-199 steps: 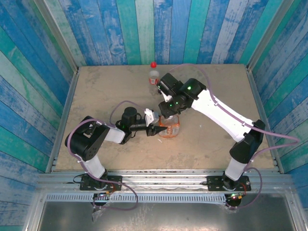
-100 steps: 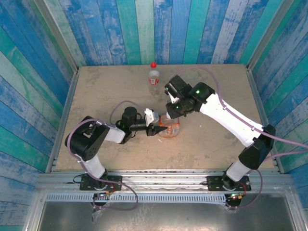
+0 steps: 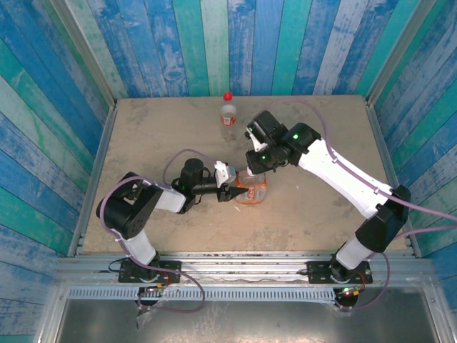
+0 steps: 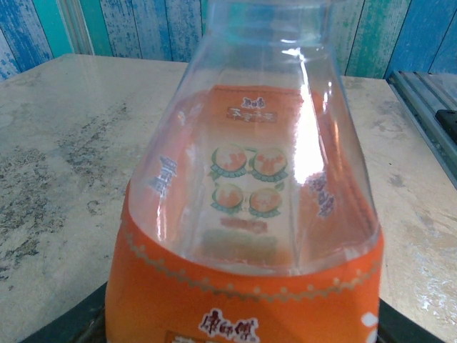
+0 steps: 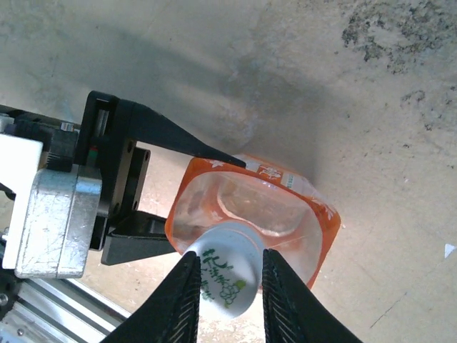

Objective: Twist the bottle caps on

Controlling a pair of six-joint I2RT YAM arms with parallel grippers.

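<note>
The wider bottle (image 3: pixel 253 190), clear with an orange label, stands upright mid-table. My left gripper (image 3: pixel 240 193) is shut on its lower part from the left; the bottle (image 4: pixel 250 214) looms close in the left wrist view. From above, my right gripper (image 5: pixel 227 286) is shut on the white bottle cap (image 5: pixel 227 275), which has green print and sits over the neck of the orange bottle (image 5: pixel 300 214). Whether the cap is threaded on I cannot tell. At the back stands the slim bottle (image 3: pixel 228 114) with a red label band and the red cap (image 3: pixel 228 96) on top.
Blue and teal plank walls (image 3: pixel 214 43) close in the table (image 3: pixel 157 128) on three sides. A metal rail (image 3: pixel 235 268) runs along the near edge by the arm bases. A small white scrap (image 5: pixel 448 250) lies on the table in front of the orange bottle.
My right gripper has closed on the white cap, and its arm has shifted a little to the right. The left arm and both bottles have not moved.
</note>
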